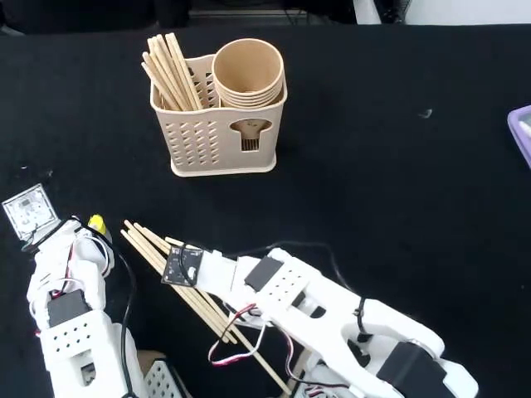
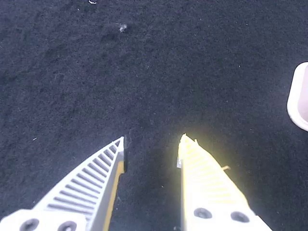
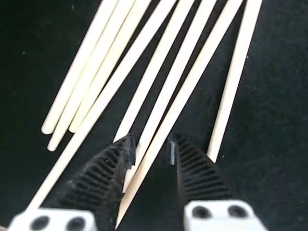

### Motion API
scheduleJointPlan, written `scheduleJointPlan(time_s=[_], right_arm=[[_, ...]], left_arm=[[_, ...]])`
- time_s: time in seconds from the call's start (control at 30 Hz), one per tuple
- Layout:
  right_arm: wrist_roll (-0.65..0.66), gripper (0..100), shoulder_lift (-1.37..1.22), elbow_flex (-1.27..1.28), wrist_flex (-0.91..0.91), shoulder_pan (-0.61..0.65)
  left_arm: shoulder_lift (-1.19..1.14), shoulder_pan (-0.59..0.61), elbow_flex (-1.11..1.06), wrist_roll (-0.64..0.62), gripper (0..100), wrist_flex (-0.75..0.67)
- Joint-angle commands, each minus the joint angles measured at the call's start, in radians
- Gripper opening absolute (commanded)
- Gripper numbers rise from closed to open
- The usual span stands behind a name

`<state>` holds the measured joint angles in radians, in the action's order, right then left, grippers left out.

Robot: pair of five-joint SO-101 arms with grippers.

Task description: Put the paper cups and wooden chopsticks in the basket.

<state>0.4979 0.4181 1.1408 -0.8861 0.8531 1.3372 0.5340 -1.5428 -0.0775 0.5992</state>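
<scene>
A table [image 1: 398,207] draped in black cloth fills the overhead view. Toward 12 o'clock stands a beige slotted plastic basket [image 1: 217,141] with two compartments. A nested stack of tan paper cups [image 1: 247,70] sits upright in one. A bundle of pale wooden chopsticks [image 1: 170,70] leans out of the other, on the 9 o'clock side.

At about 7 o'clock, loose chopsticks [image 1: 143,242] of the same wood lie flat on the cloth in a rough fan, with their ends toward 10 o'clock. The white right arm comes in from 5 o'clock and hangs over them. In its wrist view the right pincer [image 3: 149,144] is parted narrowly. Two sticks run between its black fingers, and the other sticks lie just beside.

The left arm stands at 8 o'clock. The left pincer [image 2: 151,144], with one white finger and one yellow, is spread moderately over bare cloth and holds nothing.

The cups look to be already in the basket, so the loose sticks seem to be what is left of the task. They are probably light, stiff and smooth, and likely to roll or slide when nudged. They lie flush on the cloth, so the fingers would need to reach right down beside one. A hold near the middle should keep a stick level, while a pinch close to an end may let it swing or slip.
</scene>
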Motion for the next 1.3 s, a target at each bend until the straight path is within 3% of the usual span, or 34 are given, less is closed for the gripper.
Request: scheduleJointPlan(time_s=[0.0,0.1,0.23,0.57,0.77,0.83,0.9,1.07,1.27], right_arm=[[0.005,21.1,0.015,-0.058,-0.051,0.011],[0.005,26.4,0.015,-0.143,-0.130,0.012],[0.005,23.7,0.010,-0.243,-0.192,0.011],[0.005,23.4,-0.071,-0.065,0.086,-0.021],[-0.023,22.5,-0.154,-0.133,0.055,-0.021],[-0.025,15.7,-0.160,-0.133,0.055,-0.021],[-0.028,1.8,-0.151,-0.137,0.057,-0.026],[-0.025,1.2,-0.044,-0.143,0.051,-0.138],[-0.021,1.0,0.170,-0.203,-0.101,-0.253]], left_arm=[[0.012,-0.007,0.010,0.008,19,-0.020],[0.012,-0.007,0.010,0.008,19,-0.020],[0.012,-0.007,0.010,0.008,19,-0.020],[0.012,-0.007,0.010,0.008,19,-0.020],[0.012,-0.005,0.010,0.008,19,-0.020],[0.012,-0.005,0.010,0.008,19,-0.020],[0.012,-0.005,0.010,0.008,19,-0.020],[0.012,-0.005,0.010,0.008,19,-0.020],[0.012,-0.005,0.012,0.008,19,-0.020]])
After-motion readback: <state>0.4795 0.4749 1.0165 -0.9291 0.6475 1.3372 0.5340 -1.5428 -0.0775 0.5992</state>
